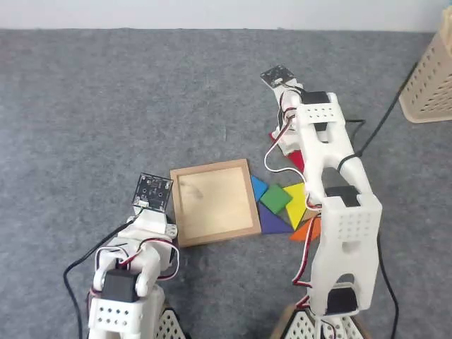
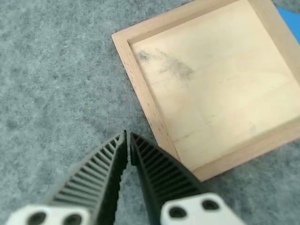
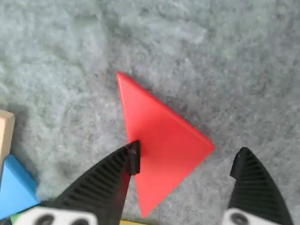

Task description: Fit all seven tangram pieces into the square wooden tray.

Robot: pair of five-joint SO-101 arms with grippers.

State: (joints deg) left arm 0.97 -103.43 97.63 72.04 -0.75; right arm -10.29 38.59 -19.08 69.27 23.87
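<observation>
Straddling the red triangle (image 3: 159,136), the right pincer (image 3: 188,155) is held open; closing is judged needed next, with the tray (image 2: 143,96) unfilled.

One overhead camera and two wrist cameras cover the tabletop (image 1: 85,106).
The high view looks steeply down over both arms. The left wrist view peers down past the left tool (image 2: 128,136) at the wooden tray (image 2: 164,26), shared with the high view; the right wrist view hangs close over the red triangle (image 3: 159,140).

Square wooden tray (image 1: 214,201) lying flat, coloured tangram pieces (image 1: 275,198) clustered just beside
</observation>
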